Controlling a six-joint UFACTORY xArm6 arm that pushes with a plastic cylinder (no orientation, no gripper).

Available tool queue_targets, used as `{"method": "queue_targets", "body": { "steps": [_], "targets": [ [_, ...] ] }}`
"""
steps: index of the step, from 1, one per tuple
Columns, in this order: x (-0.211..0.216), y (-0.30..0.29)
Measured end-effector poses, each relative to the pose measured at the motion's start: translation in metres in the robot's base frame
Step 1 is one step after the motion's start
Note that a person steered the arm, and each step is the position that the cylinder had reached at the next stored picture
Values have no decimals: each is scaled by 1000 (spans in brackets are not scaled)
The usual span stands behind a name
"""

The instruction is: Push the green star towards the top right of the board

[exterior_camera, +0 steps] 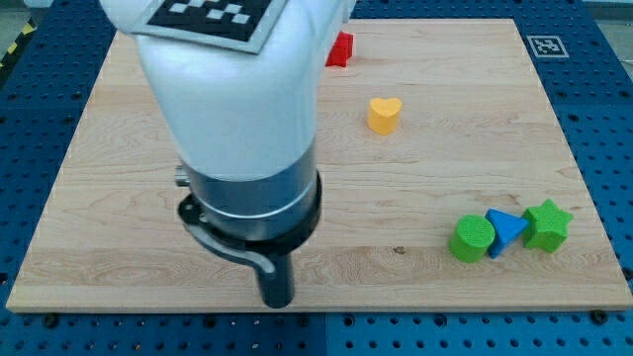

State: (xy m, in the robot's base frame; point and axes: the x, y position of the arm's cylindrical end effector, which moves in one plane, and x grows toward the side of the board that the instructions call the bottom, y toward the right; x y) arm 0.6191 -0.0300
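Green star [547, 224]: chunky, five-pointed, near the wooden board's [445, 168] right edge, low in the view, touching a blue triangle [505, 231] that abuts a green cylinder [472, 238]. Bare wood lies above the star toward the top-right corner. Yellow heart [385, 115] mid-board; red block [341, 48] at top. My tip [276, 300] sits near the bottom edge, well apart from all blocks. Fiducial tag [545, 45] top right; no legible text.

No readable words or numbers (only black-and-white coded markers on the arm [213, 12] and table corner [545, 45]).
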Motion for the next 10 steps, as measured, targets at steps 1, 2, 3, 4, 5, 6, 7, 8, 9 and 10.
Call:
{"method": "queue_targets", "body": {
  "steps": [1, 2, 3, 4, 5, 6, 7, 8, 9, 10],
  "targets": [
    [-1, 76],
    [-1, 143],
    [-1, 169],
    [-3, 215],
    [-3, 240],
    [-8, 270],
    [-21, 288],
    [-67, 268],
    [-108, 235],
    [-94, 236]
  ]
}}
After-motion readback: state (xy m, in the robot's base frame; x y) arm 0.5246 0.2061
